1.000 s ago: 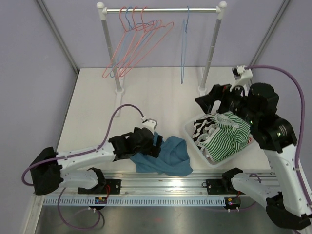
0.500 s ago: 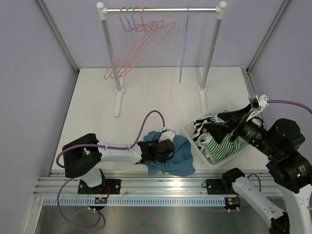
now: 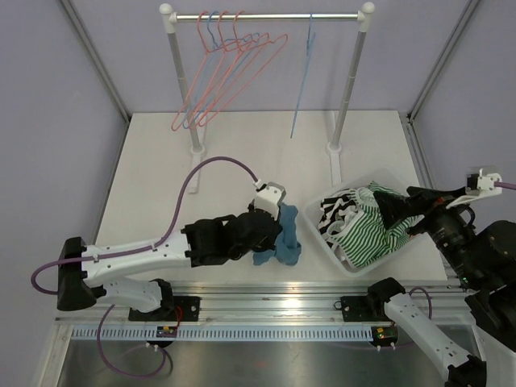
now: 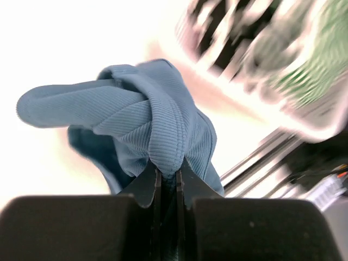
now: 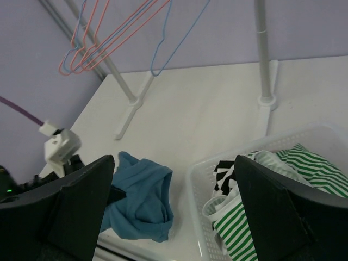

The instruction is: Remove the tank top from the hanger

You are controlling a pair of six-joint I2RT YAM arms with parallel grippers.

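Note:
The blue ribbed tank top [image 3: 280,244] is held up bunched in my left gripper, off any hanger. My left gripper [image 3: 276,228] is shut on a fold of it; in the left wrist view the tank top [image 4: 152,114] bulges out from between the closed fingertips of the gripper [image 4: 169,173]. A thin blue hanger [image 3: 301,72] hangs bare and tilted on the rail. My right gripper [image 3: 397,211] stands wide open and empty over the basket. In the right wrist view the gripper [image 5: 179,212] looks down on the tank top [image 5: 141,201] and the hanger [image 5: 179,41].
A white basket [image 3: 321,228] of striped clothes [image 3: 371,230] stands right of the tank top, also in the right wrist view [image 5: 198,179]. The clothes rack [image 3: 266,16] stands at the back with several pink and blue hangers [image 3: 226,72]. Its feet [image 3: 194,165] rest on the table.
My left gripper has shut on the tank top and gathered it into a tighter bunch. The right arm has pulled back to the right. The bare blue hanger has swung left.

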